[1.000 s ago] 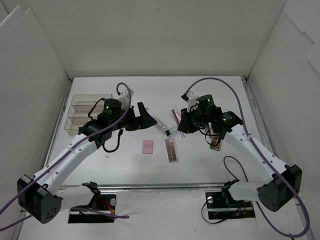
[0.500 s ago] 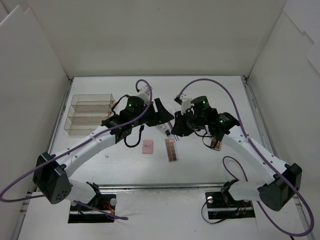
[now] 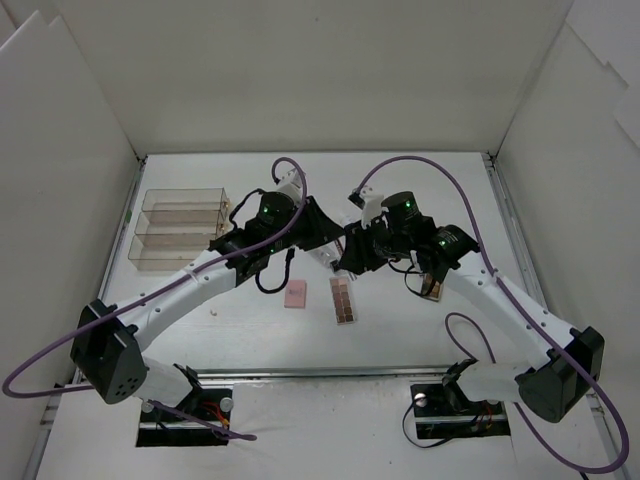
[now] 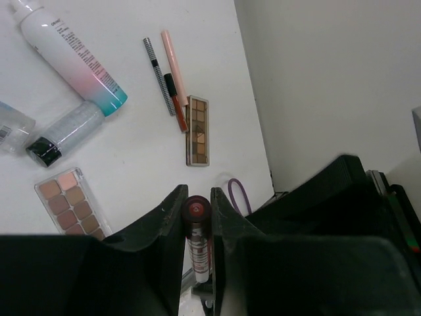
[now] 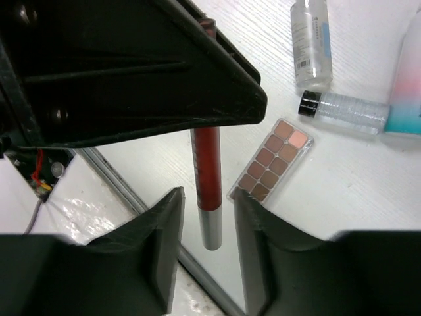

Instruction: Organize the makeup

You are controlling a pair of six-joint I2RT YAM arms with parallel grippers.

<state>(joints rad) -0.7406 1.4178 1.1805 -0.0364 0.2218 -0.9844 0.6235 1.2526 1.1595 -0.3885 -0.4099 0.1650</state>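
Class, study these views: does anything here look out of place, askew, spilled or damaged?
Nothing looks spilled or broken. The odd item is the red stick, held above the table: the left hand grips it while the right hand only flanks it, gaps showing either side.

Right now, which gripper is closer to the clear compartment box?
Left. The left gripper sits mid-table, right of the clear box, shut on a red stick. The right gripper faces it from farther right, jaws apart around the same stick.
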